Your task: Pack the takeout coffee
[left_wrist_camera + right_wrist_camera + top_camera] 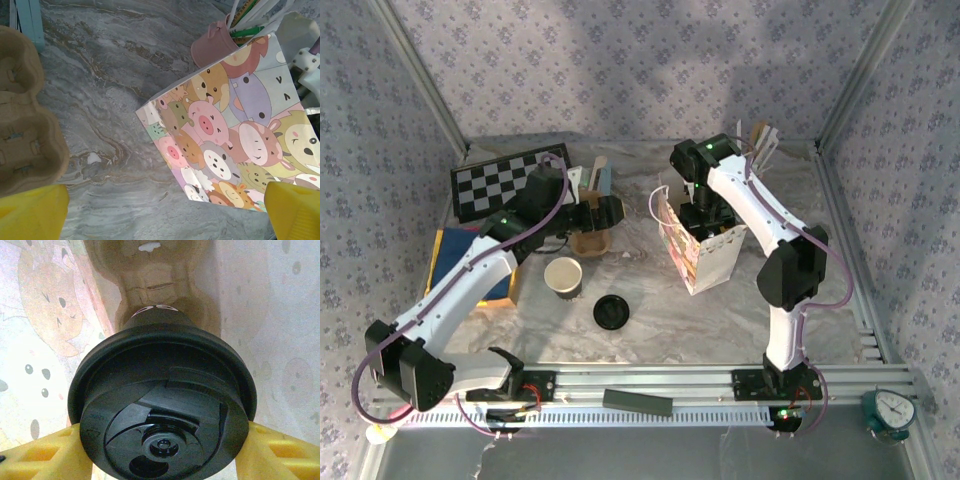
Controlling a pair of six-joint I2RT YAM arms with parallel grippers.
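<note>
The takeout coffee (162, 410) hides nearly all its dark side behind its own lid, whose 6 o'clock rim the right wrist view's edge cuts off, along with the yellow fingers (40, 457) of the right pincer (160, 455). In the left wrist view the cardboard cup carrier (25, 130) is cut at 9 o'clock, the cartoon bag (225, 135) at 3 o'clock.

The top external camera looks down from above and behind the arm bases over the whole grey marbled table (650, 290). The left wrist camera faces down from closer, sharing the cartoon-animal paper bag (235, 135) with it. The right wrist camera peers into that bag, right above the black-lidded dark paper cup (165, 410).
</note>
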